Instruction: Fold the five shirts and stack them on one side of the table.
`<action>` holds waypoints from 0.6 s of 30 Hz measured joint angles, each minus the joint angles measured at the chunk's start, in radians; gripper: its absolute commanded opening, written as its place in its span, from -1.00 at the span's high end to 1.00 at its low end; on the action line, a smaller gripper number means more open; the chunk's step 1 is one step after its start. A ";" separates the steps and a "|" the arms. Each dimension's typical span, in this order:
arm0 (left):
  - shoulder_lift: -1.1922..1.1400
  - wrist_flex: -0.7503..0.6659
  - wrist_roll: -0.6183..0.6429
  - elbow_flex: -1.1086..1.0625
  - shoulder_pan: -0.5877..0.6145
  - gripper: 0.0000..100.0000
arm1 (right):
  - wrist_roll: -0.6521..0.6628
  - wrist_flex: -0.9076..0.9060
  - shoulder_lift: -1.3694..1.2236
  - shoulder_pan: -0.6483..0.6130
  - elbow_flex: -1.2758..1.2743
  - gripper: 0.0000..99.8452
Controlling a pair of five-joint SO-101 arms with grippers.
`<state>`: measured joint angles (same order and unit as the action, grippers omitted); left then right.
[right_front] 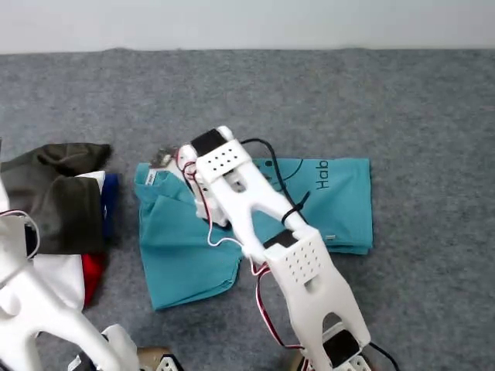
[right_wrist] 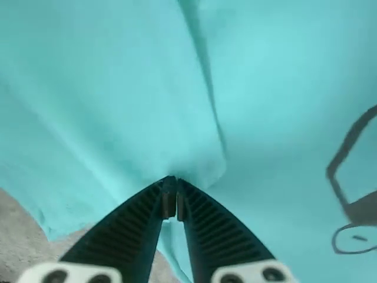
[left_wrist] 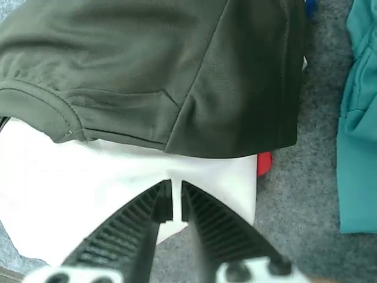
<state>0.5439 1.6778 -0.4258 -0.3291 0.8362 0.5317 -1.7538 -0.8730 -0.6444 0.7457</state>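
Note:
A teal shirt lies partly folded mid-table, its left part rumpled. My right gripper sits at the shirt's middle. In the right wrist view this gripper is shut on a ridge of the teal shirt. At the table's left edge is a pile with an olive shirt on top, a white shirt below, and red and blue edges showing. My left gripper is shut above the white shirt, near the olive shirt's hem.
The grey carpet-like tabletop is bare across the back and right. The left arm stands at the front left corner beside the pile. A cable from the right arm trails over the teal shirt.

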 measured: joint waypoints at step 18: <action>0.000 -0.002 0.000 0.000 0.031 0.93 | -0.002 0.000 0.247 -0.061 -0.140 0.92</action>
<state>0.5439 1.6763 -0.4258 -0.3291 0.8669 0.5301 -1.7538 -0.6260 -0.7058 0.6061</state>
